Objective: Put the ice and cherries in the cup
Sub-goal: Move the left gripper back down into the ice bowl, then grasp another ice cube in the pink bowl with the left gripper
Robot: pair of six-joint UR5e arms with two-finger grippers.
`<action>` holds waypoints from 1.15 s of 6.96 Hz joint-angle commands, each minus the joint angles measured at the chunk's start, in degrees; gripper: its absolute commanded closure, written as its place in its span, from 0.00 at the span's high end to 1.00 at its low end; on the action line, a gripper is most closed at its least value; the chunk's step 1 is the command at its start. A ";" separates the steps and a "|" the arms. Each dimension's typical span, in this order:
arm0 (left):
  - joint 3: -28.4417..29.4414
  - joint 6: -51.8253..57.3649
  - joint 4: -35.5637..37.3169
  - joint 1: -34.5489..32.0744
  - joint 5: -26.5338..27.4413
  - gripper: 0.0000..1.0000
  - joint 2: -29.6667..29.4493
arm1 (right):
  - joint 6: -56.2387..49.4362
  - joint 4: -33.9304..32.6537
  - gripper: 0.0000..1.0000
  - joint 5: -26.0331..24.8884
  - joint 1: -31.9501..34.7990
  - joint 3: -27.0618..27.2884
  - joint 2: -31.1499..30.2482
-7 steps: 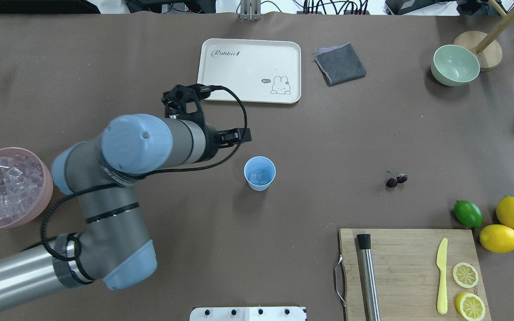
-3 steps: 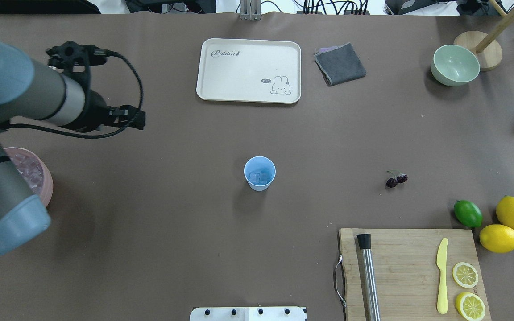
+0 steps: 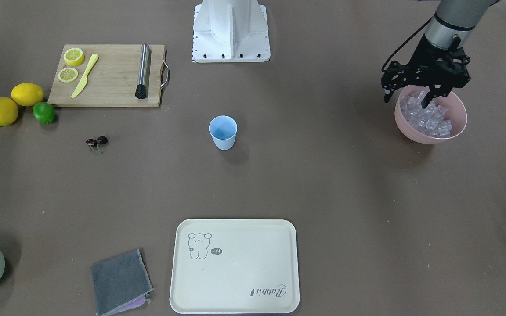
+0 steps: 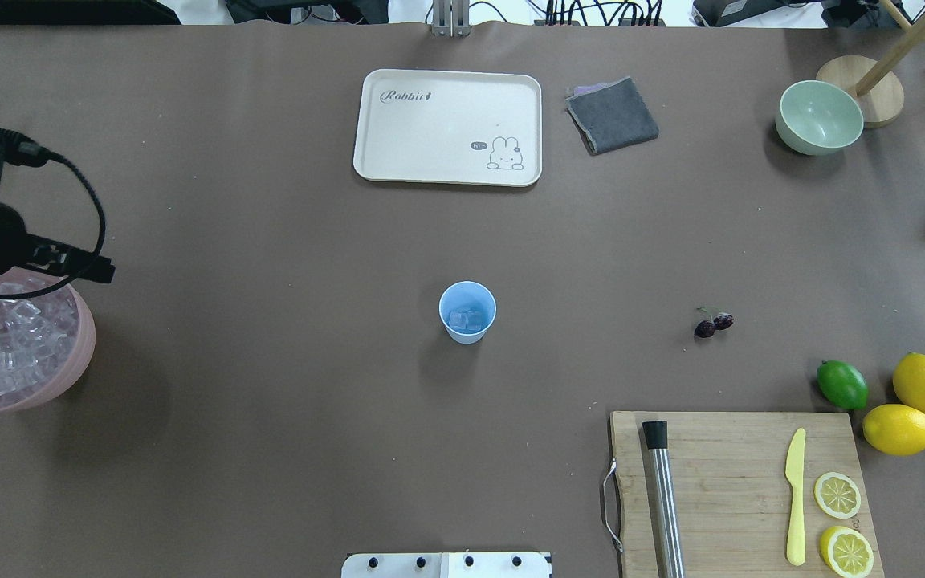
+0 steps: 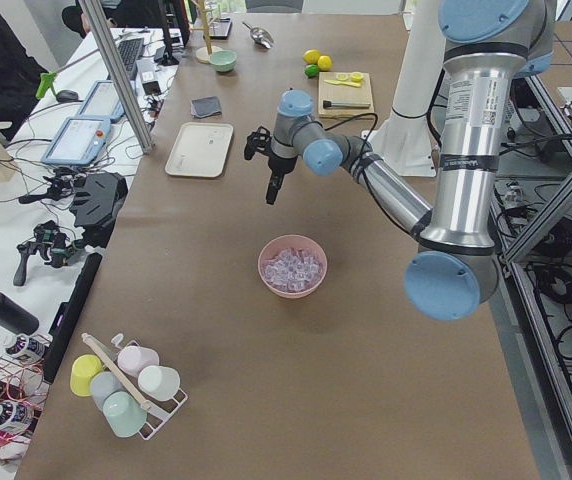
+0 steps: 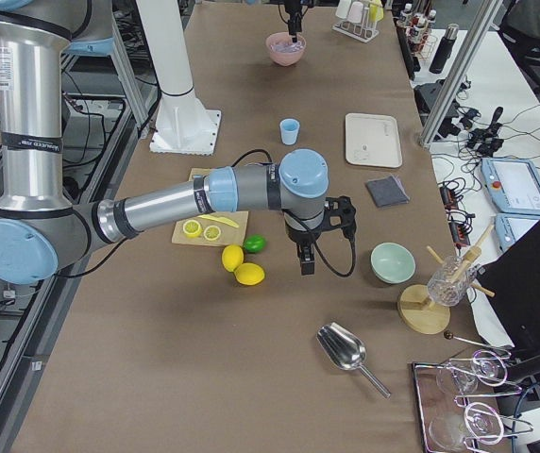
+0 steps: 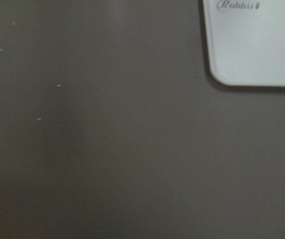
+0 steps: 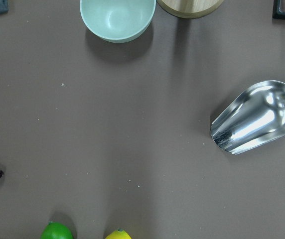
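- The left gripper hung pointing down above the pink bowl at the worktop's left end. Its jaws were spread wide and pinched nothing.
- In the front view one fingertip showed against the heaped ice; the other sat outside the rim, on the cup's side. Neither touched a cube.
- The cup stood upright near the worktop's middle, well apart from both grippers, with a few ice cubes in its bottom.
- The cherries lay on the worktop well to the cup's right, between it and the lime, outside the cup and untouched.
- The right gripper pointed down over bare worktop at the right end, near the lime and lemons. It showed only in the side view, so whether its jaws were spread or pressed together could not be told.
- Its wrist camera looked down on the green bowl, a metal scoop and the cherries at the left edge.
- A board by the lime carried a yellow knife, two lemon slices and a steel rod.
- A tray and a grey cloth lay on the far side.
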 commanded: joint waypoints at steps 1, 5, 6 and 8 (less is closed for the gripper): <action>6.30 3.27 -26.48 -0.59 -2.60 0.97 15.10 | 0.08 0.02 1.00 0.34 0.00 -0.03 -0.08; 12.67 3.18 -32.68 -1.47 -6.65 0.96 18.04 | -0.01 0.02 1.00 -0.01 0.00 -0.74 -0.43; 12.94 3.09 -32.59 -1.47 -6.74 0.92 18.57 | -0.01 0.10 1.00 -0.01 0.00 -0.74 -0.43; 13.56 3.09 -32.59 -1.20 -8.14 0.74 18.40 | -0.01 0.10 1.00 0.07 0.00 -0.56 -0.26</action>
